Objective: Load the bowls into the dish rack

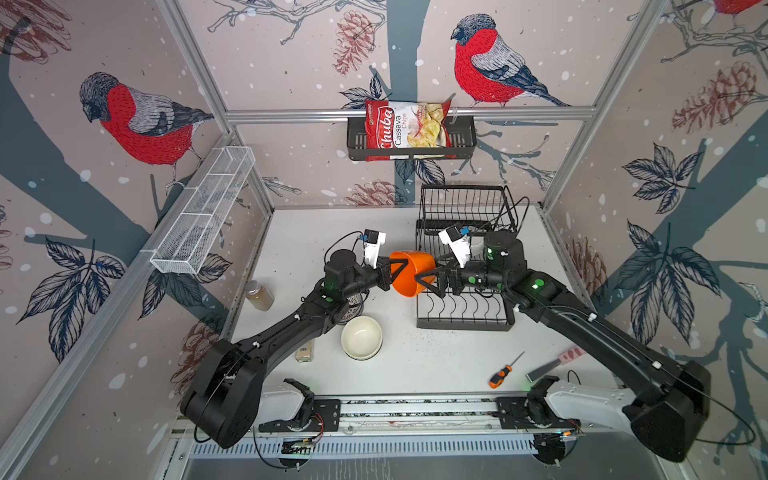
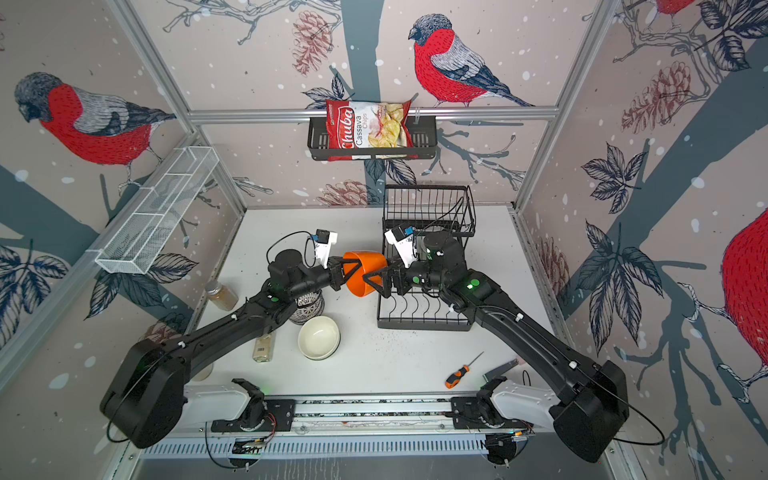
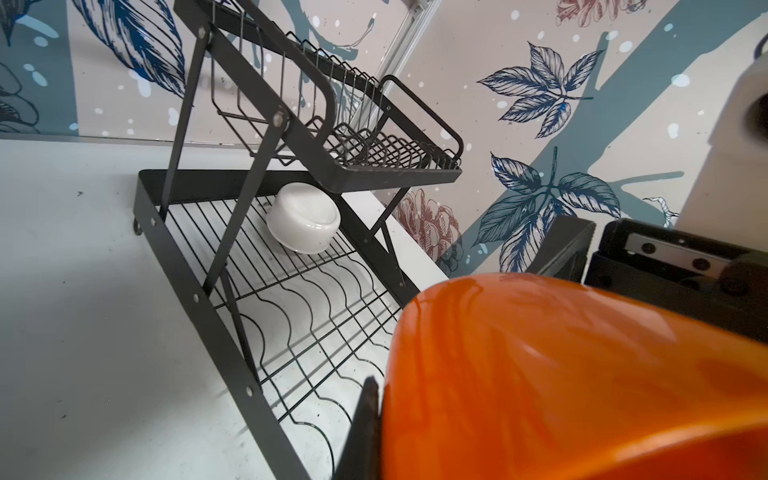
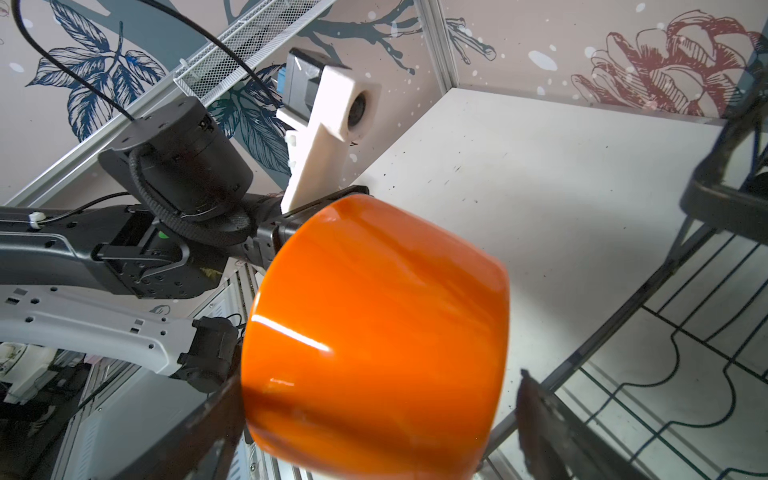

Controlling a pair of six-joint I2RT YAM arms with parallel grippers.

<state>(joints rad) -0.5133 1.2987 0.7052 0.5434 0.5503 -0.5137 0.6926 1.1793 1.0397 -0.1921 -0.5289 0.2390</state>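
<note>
Currently the orange bowl (image 1: 411, 272) hangs above the surface (image 1: 299, 232), just off the left side of the dish rack (image 1: 463, 325), which stands toward the far right corner. Bare surface lies open behind the bowl up to the far edge. It is also open in front of the rack down to the near edge, where a screwdriver (image 1: 500, 374) lies.

The bowl is tipped on its side. Its axis runs roughly level from claw to claw, rim toward the left claw (image 1: 397, 272), base toward the right claw (image 1: 424, 282). The left claw is clamped on the rim. The right claw stands wide open, straddling the base end; one finger (image 4: 540, 428) stands apart from the wall.

A white bowl (image 3: 303, 224) lies upside down on the rack's lower tier, under the upper basket (image 3: 395, 174). A cream bowl (image 1: 361, 337) sits upright toward the near edge. Beside it, a patterned bowl (image 1: 353, 311) is partly hidden under the left arm (image 1: 291, 328).
</note>
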